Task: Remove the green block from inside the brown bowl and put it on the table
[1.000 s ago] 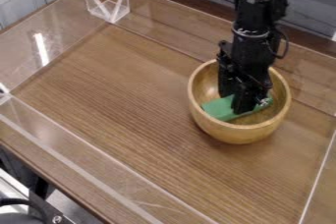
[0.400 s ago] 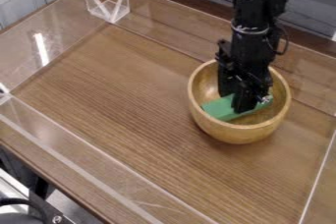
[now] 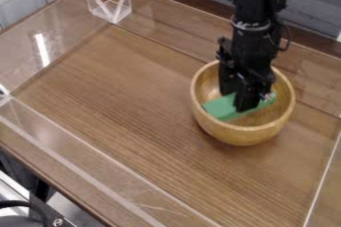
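The brown bowl stands on the table at the right of the camera view. The green block lies inside it, showing on both sides of the fingers. My gripper points straight down into the bowl, its black fingers shut on the block's middle. The fingers hide the part of the block between them, and whether the block still touches the bowl's floor is not visible.
Low clear plastic walls edge the tabletop. A small clear plastic stand sits at the back left corner. Bare wood stretches to the left of and in front of the bowl.
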### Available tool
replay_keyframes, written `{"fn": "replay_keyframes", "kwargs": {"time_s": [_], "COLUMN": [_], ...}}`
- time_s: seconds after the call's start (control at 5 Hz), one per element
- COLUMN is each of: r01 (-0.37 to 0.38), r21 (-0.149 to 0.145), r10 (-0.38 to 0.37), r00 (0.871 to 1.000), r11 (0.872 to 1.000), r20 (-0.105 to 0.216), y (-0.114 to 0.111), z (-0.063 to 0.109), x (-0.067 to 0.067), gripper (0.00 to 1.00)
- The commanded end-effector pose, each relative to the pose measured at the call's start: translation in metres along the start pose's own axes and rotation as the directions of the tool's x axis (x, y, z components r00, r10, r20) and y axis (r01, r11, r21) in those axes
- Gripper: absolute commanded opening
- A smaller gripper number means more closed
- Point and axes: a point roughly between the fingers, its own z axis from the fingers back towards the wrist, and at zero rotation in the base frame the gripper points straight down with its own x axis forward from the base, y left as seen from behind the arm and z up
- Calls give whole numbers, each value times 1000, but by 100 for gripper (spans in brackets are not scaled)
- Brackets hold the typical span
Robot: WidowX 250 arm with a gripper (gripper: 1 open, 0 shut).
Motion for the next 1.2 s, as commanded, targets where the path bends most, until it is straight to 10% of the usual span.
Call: {"fn": "replay_keyframes", "kwargs": {"time_s": [0.0, 1.0], "r01": [-15, -63], "r21": [23, 22], "r10": [13, 60], "r00": [997, 989], "r11": [1000, 998], "r20": [80, 138], "y": [5, 17], "z": [30, 61], "x": [1, -21], "gripper": [0, 0]}}
